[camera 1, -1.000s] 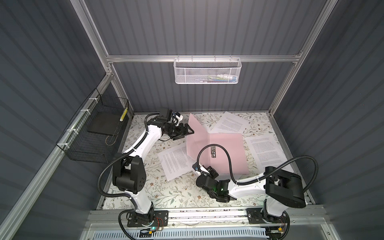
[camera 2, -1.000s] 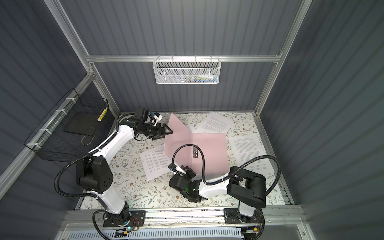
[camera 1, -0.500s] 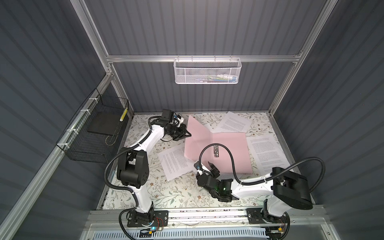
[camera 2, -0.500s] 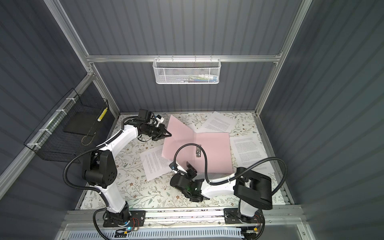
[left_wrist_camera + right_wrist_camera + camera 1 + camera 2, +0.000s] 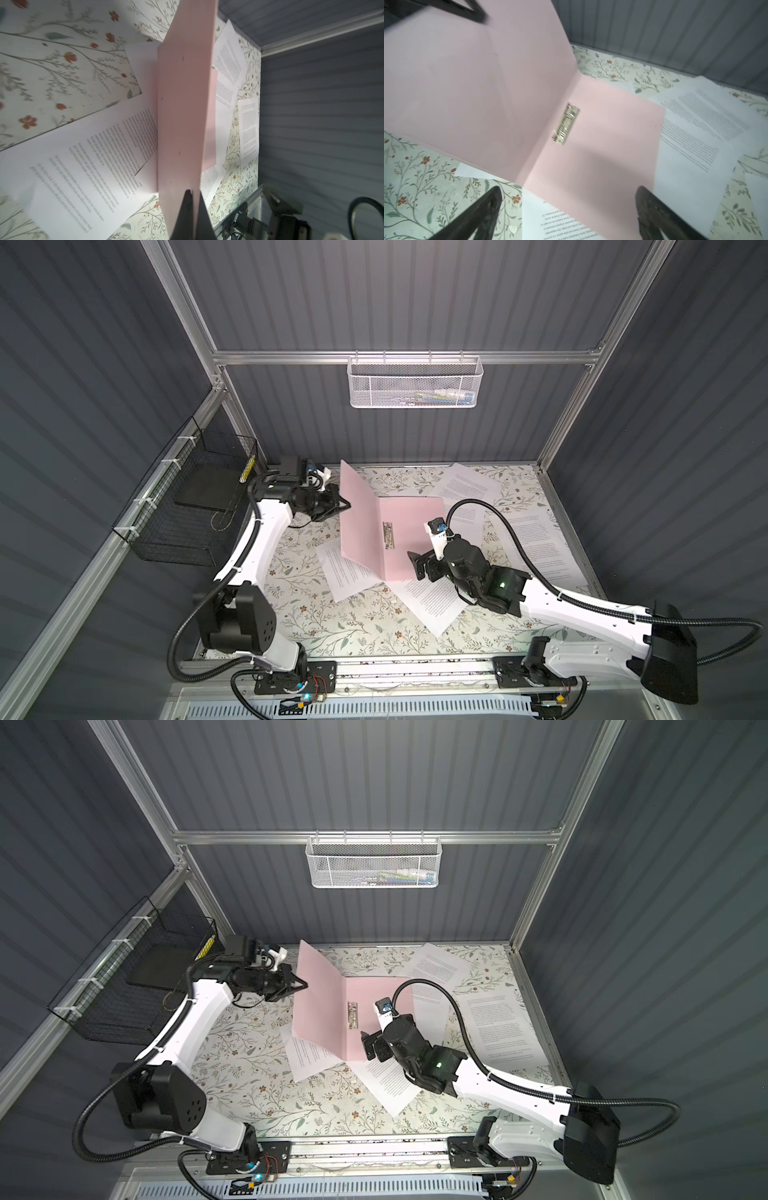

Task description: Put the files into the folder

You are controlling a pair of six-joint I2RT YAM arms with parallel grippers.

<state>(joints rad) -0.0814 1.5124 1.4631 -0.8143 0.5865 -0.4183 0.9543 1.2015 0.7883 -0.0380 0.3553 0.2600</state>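
Opening the folder (image 5: pixel 411 522): left fingers (image 5: pixel 187 207) pinch its raised cover, right fingers (image 5: pixel 483 207) hang spread; the files (image 5: pixel 353 576) probably come next.

Left claw (image 5: pixel 345 505) has clamped onto the folder (image 5: pixel 409 531) cover — right claw (image 5: pixel 417 566) has sprung wide and risen above its near edge.

The folder (image 5: pixel 409 526) looks like smooth, matt pale pink card or thin plastic, with a shiny silver metal clip (image 5: pixel 387 536) inside, and the files (image 5: pixel 469 489) are matt white paper printed in black. The desk (image 5: pixel 365 626) has a matt floral-printed covering. The white basket (image 5: pixel 415 385) is fine painted metal mesh, the black basket (image 5: pixel 183 531) is thin dark wire, and the frame rail (image 5: pixel 291 357) is pale, satin-finished metal.
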